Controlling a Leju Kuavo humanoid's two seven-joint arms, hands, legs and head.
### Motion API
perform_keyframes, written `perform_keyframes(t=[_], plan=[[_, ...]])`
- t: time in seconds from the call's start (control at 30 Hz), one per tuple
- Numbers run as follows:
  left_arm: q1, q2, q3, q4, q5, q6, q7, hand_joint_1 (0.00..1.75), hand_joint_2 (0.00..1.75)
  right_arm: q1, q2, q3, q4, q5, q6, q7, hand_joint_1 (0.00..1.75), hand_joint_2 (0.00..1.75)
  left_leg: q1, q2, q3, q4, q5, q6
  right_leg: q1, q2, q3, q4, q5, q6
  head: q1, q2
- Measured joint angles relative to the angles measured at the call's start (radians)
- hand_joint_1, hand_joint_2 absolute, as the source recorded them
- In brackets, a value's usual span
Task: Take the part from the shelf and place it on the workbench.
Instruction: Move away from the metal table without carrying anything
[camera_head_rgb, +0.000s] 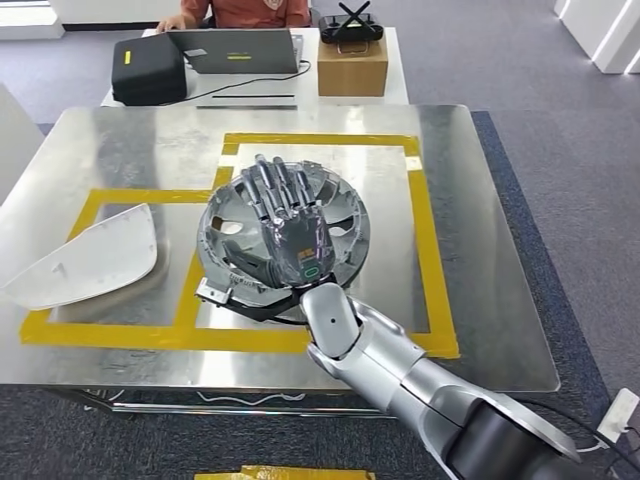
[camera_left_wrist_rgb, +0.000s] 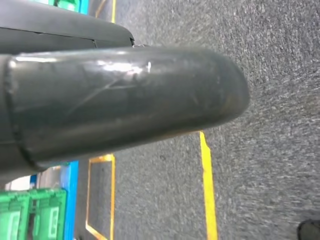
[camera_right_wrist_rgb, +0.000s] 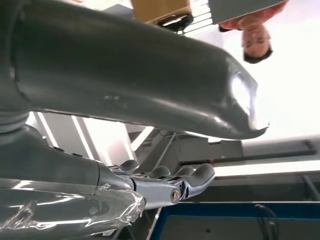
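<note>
One hand, the right hand (camera_head_rgb: 290, 225), hovers with fingers spread above the round silver part (camera_head_rgb: 226, 225), which sits on the workbench (camera_head_rgb: 483, 290) inside the yellow tape. Lift straight up so you don't knock it. No bins hold anything nearby; the left hand's state I cannot tell.

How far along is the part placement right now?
Done: the round silver part is off the shelf and over the workbench, inside the yellow tape outline. In hand: nothing; the right hand hovers above it, fingers spread. Left: pull the arm back.
</note>
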Motion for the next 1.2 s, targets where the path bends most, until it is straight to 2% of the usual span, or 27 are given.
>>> perform_keyframes(t=[0.07,0.1,0.13,0.17,0.2,0.23,0.27,0.3,0.33,0.37,0.4,0.43,0.47,0.5,0.6,0.73,0.93,1.2], plan=[[-0.001,-0.001,0.0,0.0,-0.001,0.005,0.0,0.0,0.0,0.0,0.002,-0.002,0.001,0.0,0.0,-0.007,0.0,0.0,-0.002,-0.017,-0.002,-0.005,-0.004,0.011,0.004,-0.022,0.004,-0.003,-0.006,0.009,0.001,0.0],[0.0,-0.002,0.0,0.0,-0.002,0.007,0.0,0.0,0.0,0.0,0.004,-0.004,0.001,0.0,0.0,-0.012,0.0,0.0,0.0,-0.028,-0.002,-0.007,-0.003,0.016,0.002,-0.016,0.003,0.001,-0.013,0.015,0.002,0.0],[0.001,-0.002,0.0,0.0,-0.003,0.01,0.0,0.0,0.0,0.0,0.007,-0.007,0.002,0.0,0.0,-0.016,0.0,0.0,0.003,-0.038,-0.001,-0.01,-0.001,0.022,0.0,0.004,-0.004,0.019,-0.028,0.019,0.002,0.0],[0.0,-0.002,0.0,0.0,-0.004,0.012,0.0,0.0,0.0,0.0,0.008,-0.01,0.002,0.0,0.0,-0.021,0.0,0.0,0.006,-0.048,0.0,-0.012,0.0,0.028,-0.002,0.032,-0.023,0.059,-0.051,0.022,0.004,0.0],[-0.001,-0.002,0.0,0.0,-0.006,0.015,0.0,0.0,0.0,0.001,0.008,-0.015,0.004,0.0,0.0,-0.027,0.0,0.0,0.007,-0.058,0.0,-0.012,0.0,0.033,-0.003,0.062,-0.054,0.123,-0.082,0.024,0.006,0.0],[-0.002,-0.002,0.0,0.0,-0.008,0.018,0.0,0.0,0.0,0.005,0.008,-0.021,0.006,0.0,0.0,-0.037,0.0,0.0,0.007,-0.068,0.0,-0.012,0.0,0.036,-0.004,0.08,-0.092,0.197,-0.112,0.024,0.007,0.0],[-0.003,-0.002,0.0,0.0,-0.009,0.02,0.0,0.0,0.0,0.01,0.008,-0.027,0.009,0.0,0.0,-0.049,0.0,0.0,0.006,-0.078,0.001,-0.012,-0.001,0.038,-0.004,0.088,-0.128,0.26,-0.132,0.024,0.008,0.0],[-0.003,-0.003,0.0,0.0,-0.01,0.025,0.001,0.0,0.0,0.015,0.008,-0.034,0.012,0.0,0.0,-0.063,0.0,0.0,0.005,-0.087,0.001,-0.012,-0.002,0.039,-0.004,0.092,-0.152,0.294,-0.133,0.023,0.008,0.0],[-0.003,-0.004,0.0,0.0,-0.01,0.031,0.0,0.0,0.0,0.019,0.008,-0.04,0.016,0.0,0.0,-0.075,0.0,0.0,0.005,-0.095,0.002,-0.011,-0.003,0.039,-0.004,0.092,-0.158,0.285,-0.112,0.022,0.008,0.0],[-0.003,-0.005,0.0,0.0,-0.011,0.038,-0.001,0.0,0.0,0.02,0.009,-0.046,0.02,0.0,0.0,-0.084,0.0,0.0,0.005,-0.102,0.004,-0.011,-0.004,0.038,-0.004,0.093,-0.144,0.238,-0.074,0.019,0.008,0.0],[-0.002,-0.006,0.0,0.0,-0.011,0.044,-0.004,0.0,0.0,0.02,0.011,-0.051,0.023,0.0,0.0,-0.089,0.0,0.0,0.005,-0.107,0.006,-0.011,-0.005,0.036,-0.004,0.093,-0.117,0.166,-0.029,0.016,0.008,0.0],[-0.002,-0.007,0.0,0.0,-0.011,0.05,-0.008,0.0,0.0,0.02,0.012,-0.055,0.026,0.0,0.0,-0.091,0.0,0.0,0.003,-0.112,0.007,-0.009,-0.008,0.033,-0.003,0.094,-0.087,0.097,0.004,0.012,0.008,0.0],[-0.002,-0.008,0.0,0.0,-0.012,0.054,-0.014,0.0,0.0,0.019,0.014,-0.058,0.029,0.0,0.0,-0.093,0.0,0.0,0.002,-0.115,0.007,-0.007,-0.009,0.029,-0.004,0.095,-0.062,0.045,0.025,0.009,0.008,0.0],[-0.002,-0.008,0.0,0.0,-0.012,0.057,-0.02,0.0,0.0,0.02,0.015,-0.061,0.031,0.0,0.0,-0.094,0.0,0.0,0.0,-0.116,0.005,-0.005,-0.01,0.028,-0.004,0.097,-0.048,0.015,0.033,0.009,0.007,0.0],[0.0,-0.008,0.0,0.0,-0.013,0.06,-0.035,0.0,0.0,0.024,0.018,-0.064,0.039,0.0,0.0,-0.095,0.0,0.0,0.0,-0.116,0.004,-0.004,-0.009,0.029,-0.002,0.101,-0.044,0.004,0.033,0.011,0.006,0.0],[0.0,-0.01,0.0,0.0,-0.018,0.061,-0.043,0.0,0.0,0.028,0.018,-0.066,0.044,0.0,0.0,-0.095,0.0,0.0,0.004,-0.116,0.006,-0.008,-0.008,0.027,0.003,0.103,-0.044,0.005,0.031,0.005,0.006,0.0],[0.001,-0.012,0.0,0.0,-0.021,0.062,-0.046,0.0,0.0,0.031,0.018,-0.067,0.046,0.0,0.0,-0.095,0.0,0.0,0.007,-0.116,0.006,-0.011,-0.007,0.013,0.005,0.103,-0.044,0.006,0.03,0.0,0.007,0.0],[0.001,-0.016,0.0,0.0,-0.027,0.067,-0.054,0.0,0.0,0.032,0.018,-0.068,0.053,0.0,0.0,-0.095,0.0,0.0,0.004,-0.116,0.006,-0.011,-0.007,0.013,0.003,0.103,-0.043,0.006,0.03,0.0,0.007,0.0]])
